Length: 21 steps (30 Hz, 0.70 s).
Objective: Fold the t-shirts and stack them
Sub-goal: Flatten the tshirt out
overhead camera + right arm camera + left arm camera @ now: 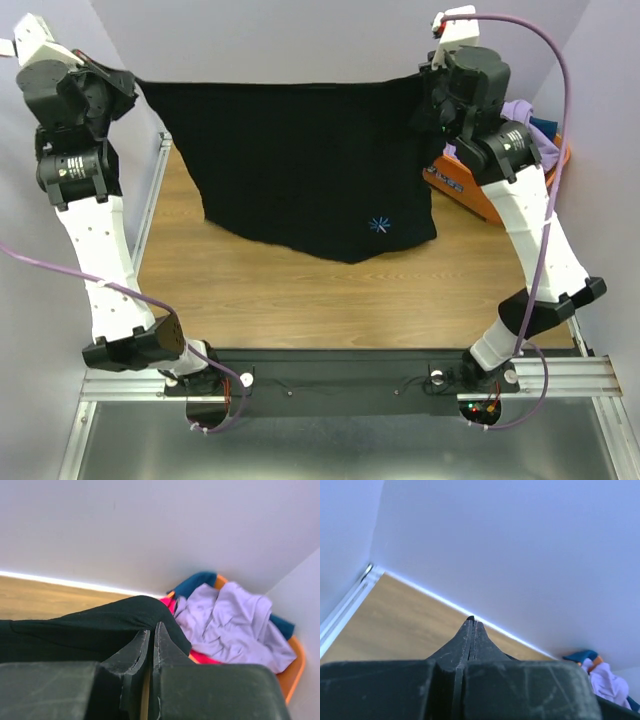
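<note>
Black t-shirt (300, 170) was hanging spread out between both arms, over the far half of the bench (300, 300). Top edge was pulled taut, almost from the far-left corner to about two-thirds of the way across.

Left tool (120, 85) was clamped on the shirt's left top corner. In the left wrist view its fingers (465, 640) were pressed together, with only a hairline slit between them. Only a sliver of black cloth showed there; the grip was only clear from the top view.

Right tool (430, 95) was clamped on the right top corner. In the right wrist view black cloth was bunched over the near-closed fingers (135, 650).

The shirt's lower edge drooped to a point near bench centre. Couldn't tell whether it touched the wood. Starburst logo (379, 226) sat low on the right side of the cloth.

Orange basket (470, 190) was at the right edge near the far-right corner, partly behind the right arm. Inside it, the lavender shirt (235, 620) lay crumpled on top, with the pink-red shirt (210, 657) and the teal shirt (197, 582) under it.
</note>
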Tool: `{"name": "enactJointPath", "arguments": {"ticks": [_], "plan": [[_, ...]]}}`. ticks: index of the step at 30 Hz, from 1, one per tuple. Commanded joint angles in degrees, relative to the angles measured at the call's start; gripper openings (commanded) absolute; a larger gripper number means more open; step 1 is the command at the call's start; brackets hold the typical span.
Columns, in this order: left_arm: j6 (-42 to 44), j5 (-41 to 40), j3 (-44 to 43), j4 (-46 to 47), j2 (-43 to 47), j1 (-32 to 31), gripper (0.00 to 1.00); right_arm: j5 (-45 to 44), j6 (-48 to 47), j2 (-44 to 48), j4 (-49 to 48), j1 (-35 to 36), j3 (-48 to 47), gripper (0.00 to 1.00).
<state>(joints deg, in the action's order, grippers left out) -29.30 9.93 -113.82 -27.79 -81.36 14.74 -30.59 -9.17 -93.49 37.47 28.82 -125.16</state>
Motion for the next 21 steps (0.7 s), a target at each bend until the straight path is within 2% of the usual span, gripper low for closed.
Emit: {"name": "enactJointPath", "arguments": {"ticks": [1, 7, 13, 16, 21], "plan": [[3.4, 3.0, -6.0, 5.0, 2.1, 0.9, 0.0, -2.1, -5.8, 3.3, -3.9, -1.0, -3.6, 0.0], [3.0, 5.9, -4.7, 6.9, 8.3, 0.8, 0.0, 9.2, -8.8, 12.6, -5.1, -1.0, -0.1, 0.0], [-0.3, 6.2, -6.7, 7.9, 13.2, 0.8, 0.0, 14.5, -9.2, 20.3, -7.9, -0.9, -2.4, 0.0], [-1.8, 4.7, -10.4, 8.3, 14.8, 0.8, 0.0, 15.7, -9.5, 22.7, -8.9, -1.0, -5.7, 0.0], [-3.8, 3.6, -16.9, 12.1, 16.8, 0.8, 0.0, 22.7, -7.4, 24.6, -10.9, -1.0, -10.9, 0.0]]}}
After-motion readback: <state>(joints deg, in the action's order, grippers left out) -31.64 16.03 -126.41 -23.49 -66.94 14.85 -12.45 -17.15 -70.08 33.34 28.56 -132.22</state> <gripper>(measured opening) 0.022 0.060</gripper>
